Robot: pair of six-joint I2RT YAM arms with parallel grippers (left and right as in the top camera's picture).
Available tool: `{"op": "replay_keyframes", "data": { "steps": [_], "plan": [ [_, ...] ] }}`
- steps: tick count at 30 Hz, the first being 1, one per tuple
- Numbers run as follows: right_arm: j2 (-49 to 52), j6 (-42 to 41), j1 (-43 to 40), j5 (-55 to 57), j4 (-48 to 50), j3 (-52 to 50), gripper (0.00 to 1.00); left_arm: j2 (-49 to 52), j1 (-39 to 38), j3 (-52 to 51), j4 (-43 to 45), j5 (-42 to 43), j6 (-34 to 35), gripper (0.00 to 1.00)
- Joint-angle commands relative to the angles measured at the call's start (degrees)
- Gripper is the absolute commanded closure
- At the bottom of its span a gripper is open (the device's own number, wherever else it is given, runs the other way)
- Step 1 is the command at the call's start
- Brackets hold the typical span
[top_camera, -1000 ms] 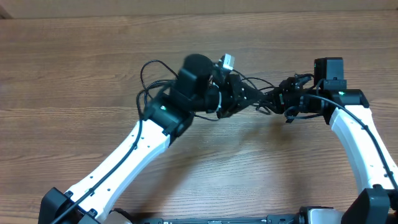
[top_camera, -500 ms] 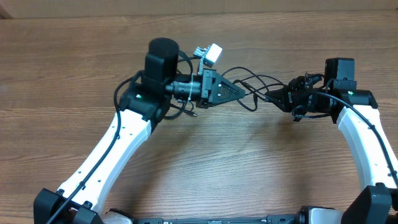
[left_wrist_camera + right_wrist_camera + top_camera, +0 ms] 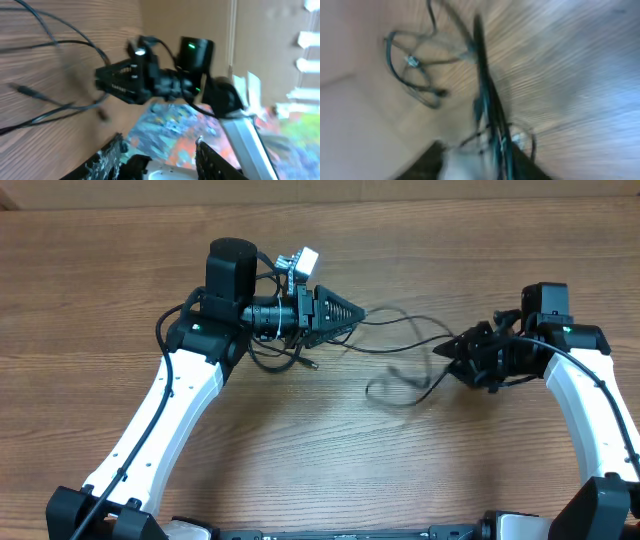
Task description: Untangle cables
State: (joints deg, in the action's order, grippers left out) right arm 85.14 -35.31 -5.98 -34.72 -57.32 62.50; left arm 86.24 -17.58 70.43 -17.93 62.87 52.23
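Observation:
Thin black cables (image 3: 400,321) stretch across the wooden table between my two grippers. One loop (image 3: 393,390) lies in the middle, and a bunch with a small plug (image 3: 283,361) lies under my left wrist. My left gripper (image 3: 353,312) is turned on its side and points right. In the left wrist view its jaws (image 3: 159,141) are apart with nothing between them, and cables (image 3: 55,111) lie on the table beyond. My right gripper (image 3: 452,351) is opening around a cable strand (image 3: 482,75), which runs out from its jaws (image 3: 496,150). That view is blurred.
The table is bare wood with a pale wall edge along the back (image 3: 420,190). My right gripper also shows in the left wrist view (image 3: 107,81), facing me. More looped cable (image 3: 412,75) lies beyond the right gripper.
My left arm has swung left and back, and my right gripper has drawn right. The cables between them have spread out, and a loop has dropped onto the table in the middle.

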Motion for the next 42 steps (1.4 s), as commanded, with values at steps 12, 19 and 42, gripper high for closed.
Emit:
{"op": "replay_keyframes", "data": {
  "steps": [12, 19, 42],
  "plan": [
    [0.17, 22.82, 1.29, 19.67, -7.19, 0.85, 0.00, -0.96, 0.33, 0.98, -31.76, -54.18, -11.13, 0.52],
    [0.17, 28.02, 8.55, 19.69, -0.33, 0.92, 0.00, -0.72, 0.33, 0.94, -44.04, -77.75, -14.60, 0.52],
    [5.07, 63.63, 30.14, 34.42, 26.10, 0.90, 0.00, -0.04, 10.29, -0.85, -39.43, -67.89, -37.53, 0.21]
  ]
}}
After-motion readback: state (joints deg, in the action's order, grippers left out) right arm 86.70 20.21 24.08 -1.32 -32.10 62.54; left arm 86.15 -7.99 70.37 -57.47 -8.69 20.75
